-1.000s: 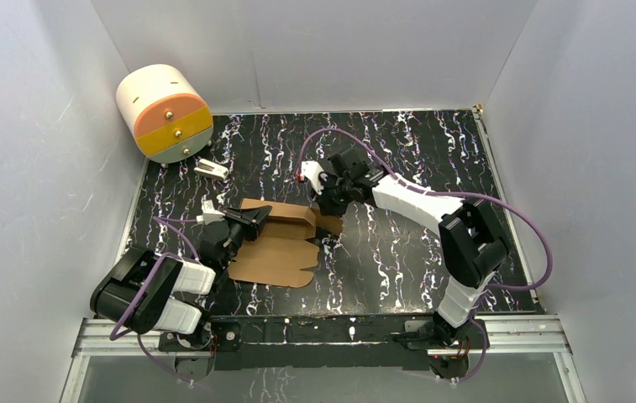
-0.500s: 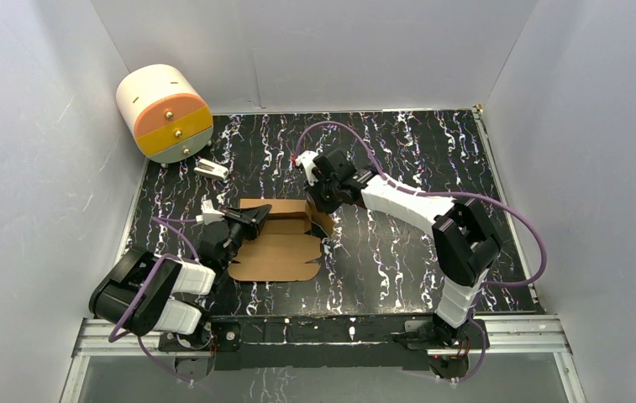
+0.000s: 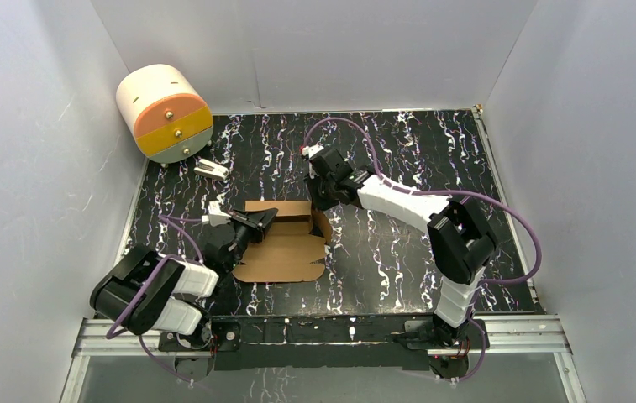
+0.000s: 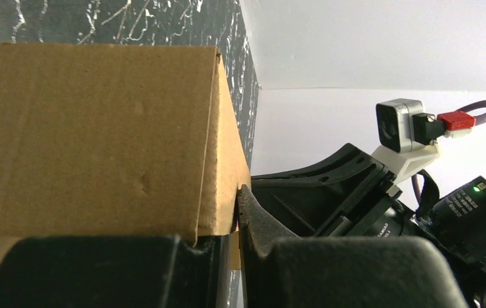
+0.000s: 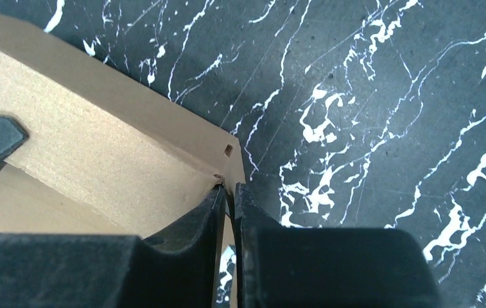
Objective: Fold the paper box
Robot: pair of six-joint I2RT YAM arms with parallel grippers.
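The left end effector (image 3: 265,218) is clamped shut on the back wall of the paper box (image 3: 285,256), which sits partly folded on the counter (image 3: 398,252). The right end effector (image 5: 228,192) straddles the box's right corner with its fingers a sliver apart. Whether it actually grips the box, I cannot tell.

The overhead camera is looking down from above and behind the arm bases, taking in the whole table (image 3: 398,168). Each wrist camera is sitting close behind its own jaws: the left gripper (image 4: 227,224) view is running along the paper box (image 4: 92,128) wall ahead, the right gripper (image 5: 228,189) view is dropping onto its corner. All three are sharing that box.
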